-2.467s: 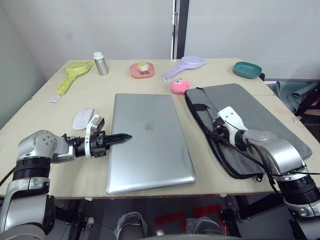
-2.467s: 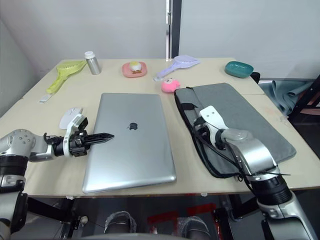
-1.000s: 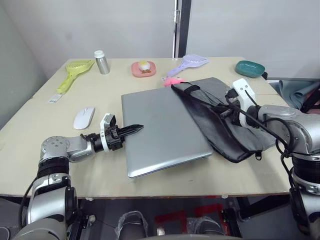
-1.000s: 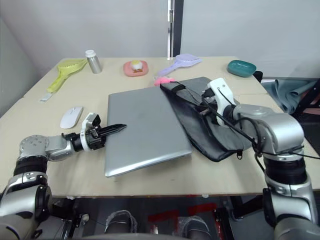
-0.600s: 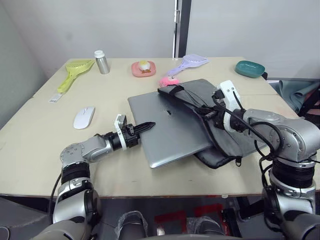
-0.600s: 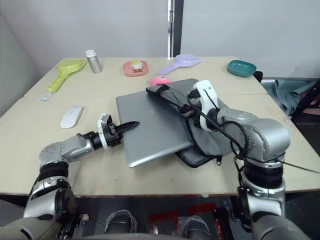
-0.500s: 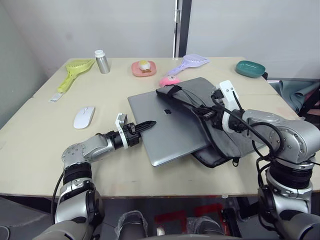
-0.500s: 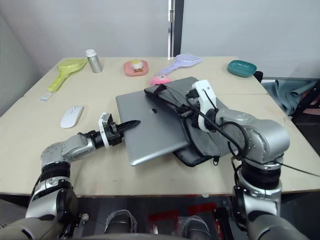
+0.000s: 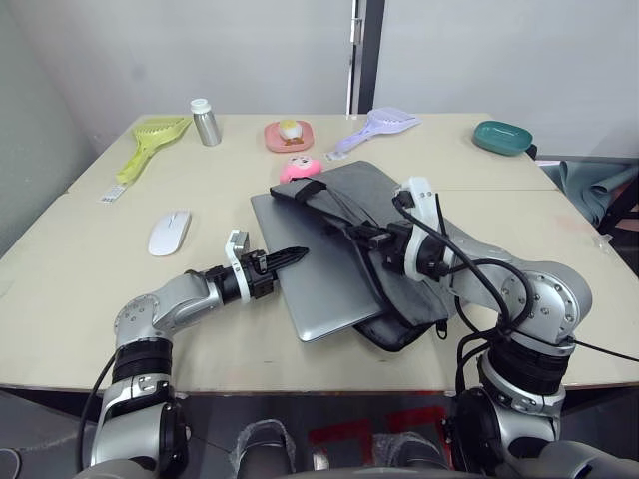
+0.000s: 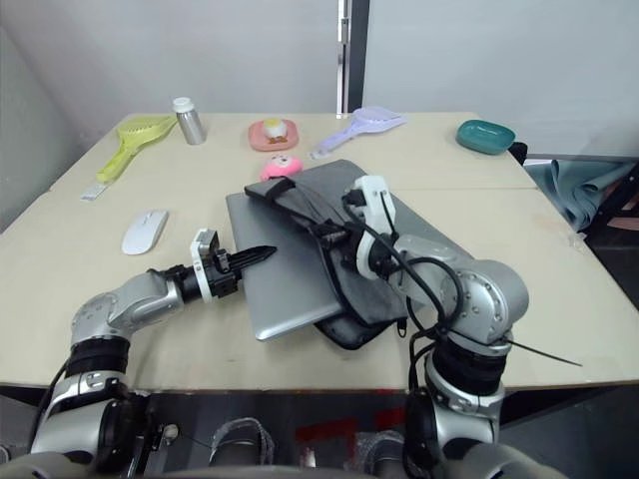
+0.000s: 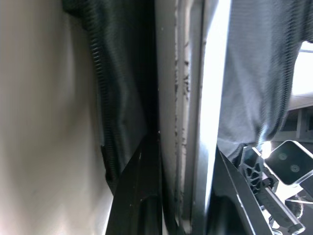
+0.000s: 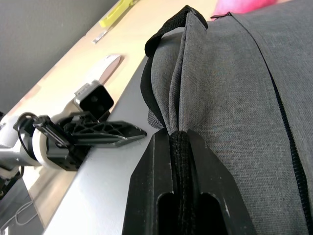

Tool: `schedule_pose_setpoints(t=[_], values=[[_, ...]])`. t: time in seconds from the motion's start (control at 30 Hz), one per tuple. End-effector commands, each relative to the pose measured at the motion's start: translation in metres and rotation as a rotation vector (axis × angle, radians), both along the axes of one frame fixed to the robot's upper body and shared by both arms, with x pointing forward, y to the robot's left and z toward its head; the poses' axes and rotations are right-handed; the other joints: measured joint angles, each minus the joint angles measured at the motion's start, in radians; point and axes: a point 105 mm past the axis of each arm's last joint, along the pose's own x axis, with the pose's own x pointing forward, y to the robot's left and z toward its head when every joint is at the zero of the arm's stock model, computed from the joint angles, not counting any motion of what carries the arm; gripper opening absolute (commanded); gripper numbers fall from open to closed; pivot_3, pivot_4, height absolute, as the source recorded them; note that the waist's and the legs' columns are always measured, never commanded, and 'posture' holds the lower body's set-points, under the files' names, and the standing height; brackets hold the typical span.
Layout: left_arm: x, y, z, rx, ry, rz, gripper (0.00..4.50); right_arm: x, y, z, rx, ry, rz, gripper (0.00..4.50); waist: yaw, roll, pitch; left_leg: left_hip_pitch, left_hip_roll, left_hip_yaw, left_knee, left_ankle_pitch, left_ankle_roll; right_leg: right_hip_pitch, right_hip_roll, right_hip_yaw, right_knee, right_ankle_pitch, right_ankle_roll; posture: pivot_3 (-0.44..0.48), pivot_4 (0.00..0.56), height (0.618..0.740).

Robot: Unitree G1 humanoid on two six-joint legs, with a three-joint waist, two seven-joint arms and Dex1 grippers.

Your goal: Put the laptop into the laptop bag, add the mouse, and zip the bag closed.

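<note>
Laptop half inside laptop bag, long axis running front to back at a slant.
Our left end effector, pinching the exposed laptop edge, sits nearer; our right end effector, pinching the bag's fabric edge, holds the mouth.

Even, bright indoor light with soft shadows on the table. The left wrist view looks blurred, with white glare

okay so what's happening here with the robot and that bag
The right gripper is clamped on the laptop bag by its edge, holding it over the laptop, which is partly inside. The left gripper grips the laptop's exposed edge. The mouse lies on the table, untouched, so the bag isn't packed or zipped.
</note>
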Motion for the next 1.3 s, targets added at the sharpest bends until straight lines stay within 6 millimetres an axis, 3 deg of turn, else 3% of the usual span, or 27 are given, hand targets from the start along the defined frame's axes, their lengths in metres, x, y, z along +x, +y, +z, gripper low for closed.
schedule_pose_setpoints(t=[0.03, 0.33, 0.57, 1.03, 1.3], values=[[-0.004, 0.001, 0.034, -0.108, -0.140, -0.023, 0.39, -0.001, 0.009, 0.006, 0.075, 0.007, 0.001, 0.03, -0.001, 0.000, 0.000, 0.000, 0.000, 0.000, 0.000, 0.000, 0.000, 0.000, 0.000, 0.000, 0.000, 0.000, 0.000, 0.000, 0.150, 0.740], [0.001, 0.010, 0.027, -0.068, -0.123, 0.032, 0.39, -0.001, 0.017, 0.003, 0.258, 0.117, -0.044, 0.03, -0.005, 0.000, 0.000, 0.001, 0.000, -0.001, 0.001, 0.001, -0.001, 0.000, 0.000, 0.000, 0.001, 0.001, 0.002, 0.000, 0.150, 0.740], [0.001, 0.004, 0.026, -0.055, -0.134, 0.000, 0.39, -0.002, 0.030, 0.002, 0.364, 0.211, -0.034, 0.03, -0.004, 0.000, 0.000, 0.001, 0.000, -0.001, 0.001, 0.001, -0.001, 0.000, 0.000, 0.000, 0.003, 0.001, 0.003, 0.000, 0.150, 0.740], [0.003, -0.004, 0.015, -0.053, -0.131, -0.018, 0.39, -0.002, 0.029, 0.003, 0.383, 0.293, -0.010, 0.03, -0.006, 0.001, 0.000, 0.000, 0.000, -0.002, 0.002, 0.001, -0.002, 0.000, 0.000, 0.000, 0.003, 0.003, 0.007, 0.000, 0.150, 0.740], [0.005, -0.023, 0.013, -0.019, -0.150, -0.061, 0.39, -0.002, 0.017, 0.002, 0.307, 0.300, -0.003, 0.03, 0.000, 0.000, 0.000, 0.000, -0.001, -0.002, 0.005, 0.001, -0.002, 0.001, -0.001, 0.000, 0.005, 0.004, 0.008, 0.000, 0.150, 0.740]])
